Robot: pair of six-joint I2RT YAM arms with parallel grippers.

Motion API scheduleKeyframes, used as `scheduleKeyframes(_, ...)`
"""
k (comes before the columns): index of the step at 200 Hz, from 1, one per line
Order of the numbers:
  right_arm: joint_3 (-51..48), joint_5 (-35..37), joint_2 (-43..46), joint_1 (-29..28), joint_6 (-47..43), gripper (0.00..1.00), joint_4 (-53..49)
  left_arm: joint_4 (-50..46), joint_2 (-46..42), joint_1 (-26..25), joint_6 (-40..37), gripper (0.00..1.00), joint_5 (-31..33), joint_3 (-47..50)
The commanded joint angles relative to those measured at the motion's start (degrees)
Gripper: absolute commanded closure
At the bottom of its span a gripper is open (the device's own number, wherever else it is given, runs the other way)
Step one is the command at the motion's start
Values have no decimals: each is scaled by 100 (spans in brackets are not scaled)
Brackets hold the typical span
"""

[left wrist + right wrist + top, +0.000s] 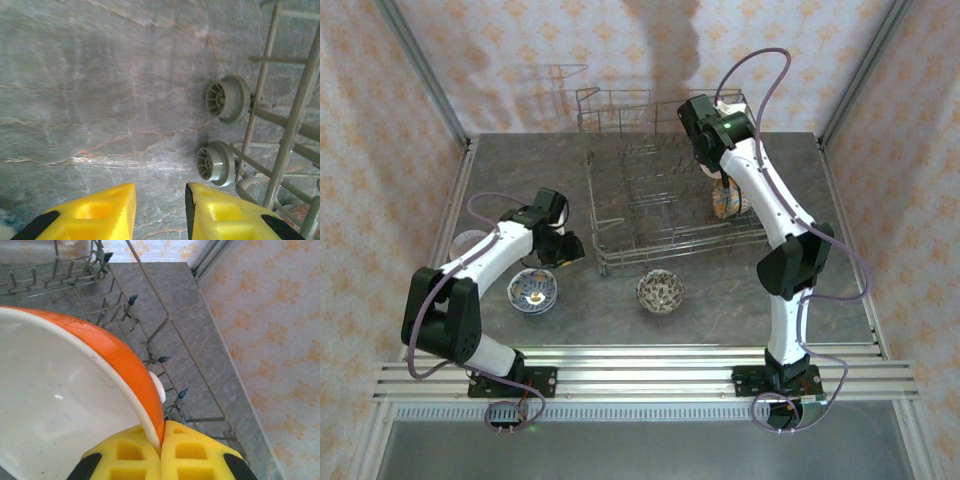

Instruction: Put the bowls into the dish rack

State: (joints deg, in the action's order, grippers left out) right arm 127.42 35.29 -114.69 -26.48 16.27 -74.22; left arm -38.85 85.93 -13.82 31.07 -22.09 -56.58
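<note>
As right fingers (195, 455) pinch bowl (75, 405), left (85, 215) ajar

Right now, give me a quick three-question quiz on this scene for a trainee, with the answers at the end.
1. True or false: the right hand grips the orange bowl by its rim.
2. Which bowl lies nearest the left hand? A the blue-and-white bowl, B the brown-patterned bowl, C the orange bowl.
3. Fill in: the left hand's jaws stand ___, with nothing between them.

Key: 1 true. 2 A. 3 open.
</note>
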Motion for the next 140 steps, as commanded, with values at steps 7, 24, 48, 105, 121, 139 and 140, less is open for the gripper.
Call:
scheduleKeyframes(7, 239, 800, -118, -41, -87, 100, -199, 186, 319, -334, -5, 68, 52, -238)
scheduleKeyframes(24, 390, 830, -213, -41, -161, 100, -227, 311, 418, -390, 175, 68, 21, -263)
scheduleKeyframes(48, 576, 744, -378, -53, -236, 100, -225, 453, 598, -518, 214, 69, 27, -482)
scheduleKeyframes(105, 1170, 946, -838, -59, -202, 100, -524, 728, 1260, -852, 406, 69, 27, -1232)
scheduleKeyframes(121, 1107, 1031, -800, -64, -198, 100, -524, 733, 1436, -898, 415, 70, -22, -1372)
scheduleKeyframes(139, 1088, 1309, -789, -61, -201, 100, -545, 800, 1512, -943, 444, 70, -70, -1404)
scheduleKeyframes(140, 1086, 1316, -790, -65, -202, 100, -547, 800, 1518, -945, 444, 70, -73, -1407)
